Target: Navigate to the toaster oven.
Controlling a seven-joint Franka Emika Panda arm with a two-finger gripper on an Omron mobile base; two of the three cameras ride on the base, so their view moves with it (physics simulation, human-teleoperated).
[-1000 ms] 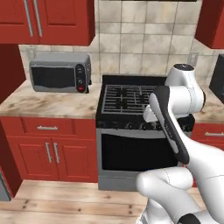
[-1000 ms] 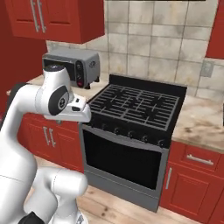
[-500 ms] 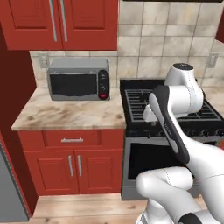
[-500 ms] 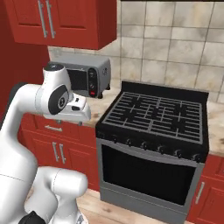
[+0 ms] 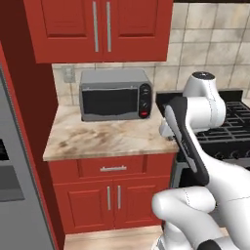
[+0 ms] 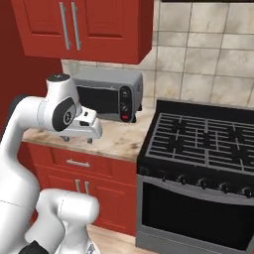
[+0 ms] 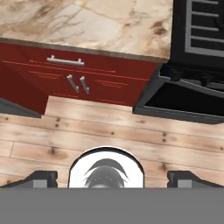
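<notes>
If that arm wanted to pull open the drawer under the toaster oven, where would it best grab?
Probably the drawer handle, a slim horizontal silver bar standing proud of the red drawer front below the toaster oven. Come straight at it from the front, fingers above and below the bar, since it runs sideways.

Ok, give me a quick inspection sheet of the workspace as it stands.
Surface: marble counter, bare in front of the oven.
Job's things: toaster oven at the back of the counter against the tiled wall, door shut.
Clutter: nothing seen.
Grippers: gripper points down at the wood floor, fingers wide apart, holding nothing.
Cables: nothing seen.
Surroundings: stove right of the counter, red cabinets above and below, grey fridge at far left.
</notes>
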